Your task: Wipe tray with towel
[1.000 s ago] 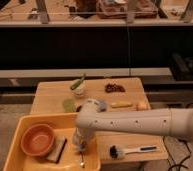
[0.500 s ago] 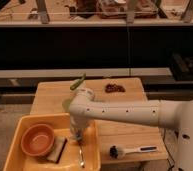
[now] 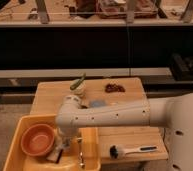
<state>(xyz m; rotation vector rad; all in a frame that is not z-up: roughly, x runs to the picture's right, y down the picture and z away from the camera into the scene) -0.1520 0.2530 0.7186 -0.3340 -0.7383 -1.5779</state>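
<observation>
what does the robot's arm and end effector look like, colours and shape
The arm is a thick, smooth, rounded white tube with rows of small dark dots along its casing and a bulbous elbow joint; no loose cables show. It widens into a large white body at the right. The end effector is a small, darker grey part below the elbow, over the large shallow yellow plastic tray.

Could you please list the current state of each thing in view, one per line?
Tray: on the table's left corner, holding bowl and towel.
Bowl: upright in the tray, empty.
Towel: flat in the tray, beside the bowl.
Gripper: lowered over the towel.
Brush: lying on the table.
Blue pad: flat, partly hidden by the arm.
</observation>
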